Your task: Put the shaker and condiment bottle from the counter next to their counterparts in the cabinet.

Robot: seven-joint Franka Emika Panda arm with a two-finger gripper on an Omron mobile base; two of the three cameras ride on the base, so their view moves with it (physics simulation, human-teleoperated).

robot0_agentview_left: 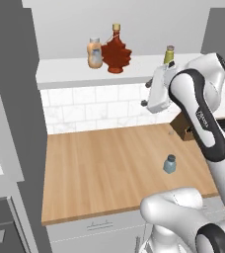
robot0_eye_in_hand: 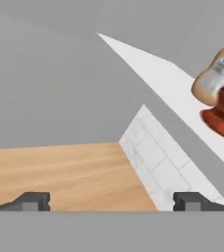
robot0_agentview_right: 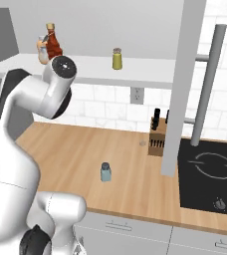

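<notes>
Condiment bottle already standing on cabinet shelf, touching orange bottle. Hand hanging empty, fingers spread wide. Shaker waiting upright on bench. Next likely: dropping down, grasping shaker, lifting toward olive shaker.

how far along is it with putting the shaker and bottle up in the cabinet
About halfway. Done: the condiment bottle stands on the cabinet shelf right beside the orange bottle. In hand: nothing; the pincer is open and empty. Left: the pale blue shaker sits on the counter and needs to go up next to the yellow-olive shaker.
</notes>
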